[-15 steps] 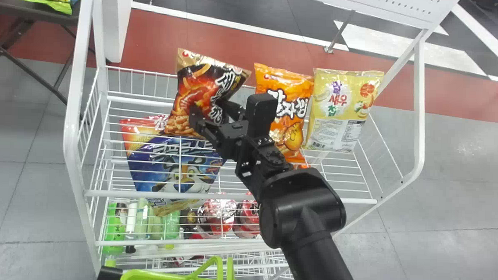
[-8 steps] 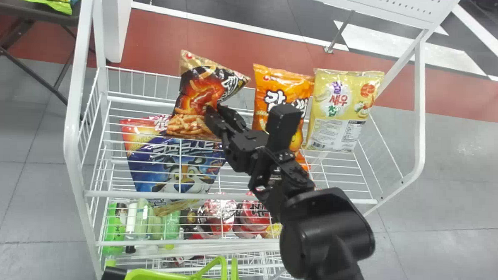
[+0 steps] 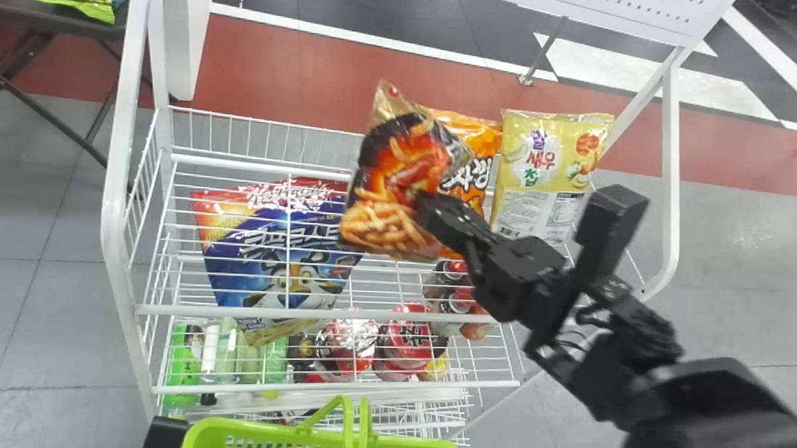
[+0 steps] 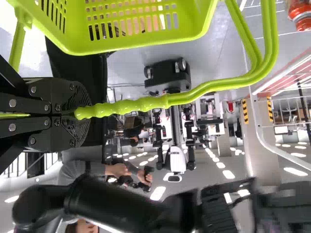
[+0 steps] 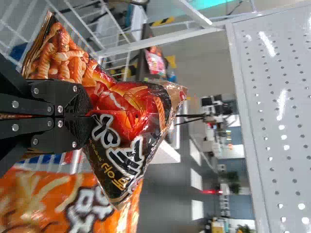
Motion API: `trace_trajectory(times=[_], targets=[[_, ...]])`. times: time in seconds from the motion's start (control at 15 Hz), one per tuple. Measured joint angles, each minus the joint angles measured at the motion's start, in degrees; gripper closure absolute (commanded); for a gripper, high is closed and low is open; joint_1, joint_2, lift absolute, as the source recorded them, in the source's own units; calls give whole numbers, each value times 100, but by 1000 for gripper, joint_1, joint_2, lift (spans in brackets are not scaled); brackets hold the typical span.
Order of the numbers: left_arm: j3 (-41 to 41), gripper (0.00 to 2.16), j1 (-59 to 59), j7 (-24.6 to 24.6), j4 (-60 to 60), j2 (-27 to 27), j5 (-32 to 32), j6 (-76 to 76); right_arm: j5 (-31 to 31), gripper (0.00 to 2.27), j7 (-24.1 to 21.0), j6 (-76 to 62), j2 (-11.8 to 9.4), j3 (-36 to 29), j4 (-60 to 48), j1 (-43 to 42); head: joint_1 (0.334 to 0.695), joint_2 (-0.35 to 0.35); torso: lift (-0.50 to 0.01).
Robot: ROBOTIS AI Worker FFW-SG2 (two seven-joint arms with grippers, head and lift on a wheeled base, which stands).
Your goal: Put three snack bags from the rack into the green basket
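The right arm comes in low at the rack's right side and slants forward and leftward over it, its right pincer squeezed onto the side of a dark snack bag. That bag is above the rack's upper tier, in front of an orange bag. The left arm sits near the rack's front left corner, and the left pincer is clamped around the handle of the green basket, just in front of the rack.

Large white lettering crosses the dark bag's black part, and thick white lettering marks the orange bag. A yellow bag at the rack's right carries purple, red and green lettering above a panel of small print; a blue packet on the rack's left has white lettering over a cartoon tiger.

Compared with half a second ago, the right arm and dark bag have swung rightward across the rack, baring the blue packet's upper part and hiding the orange bag's left side
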Motion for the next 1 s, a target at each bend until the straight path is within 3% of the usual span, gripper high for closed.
trace_trajectory(times=[0.33, 0.47, 0.73, 1.0], targets=[[152, 1463, -2, -29, -11, 0, 58, -74, -89, 2216, 1164, 3245, -34, -1334, -1171, 223, 695, -350, 0], [219, 1463, -8, -55, -47, 0, 80, -119, -137, 2216, 1513, 4118, -91, -1562, -1416, 367, 695, -350, 0], [253, 1463, -68, -31, -88, 0, 132, -241, 16, 2216, 1796, 4523, -198, -1424, -1320, 860, 695, -350, 0], [220, 1463, -104, -4, -90, 0, 135, -305, 329, 2216, 1857, 4763, -460, -668, -1196, 1153, 695, -350, 0]])
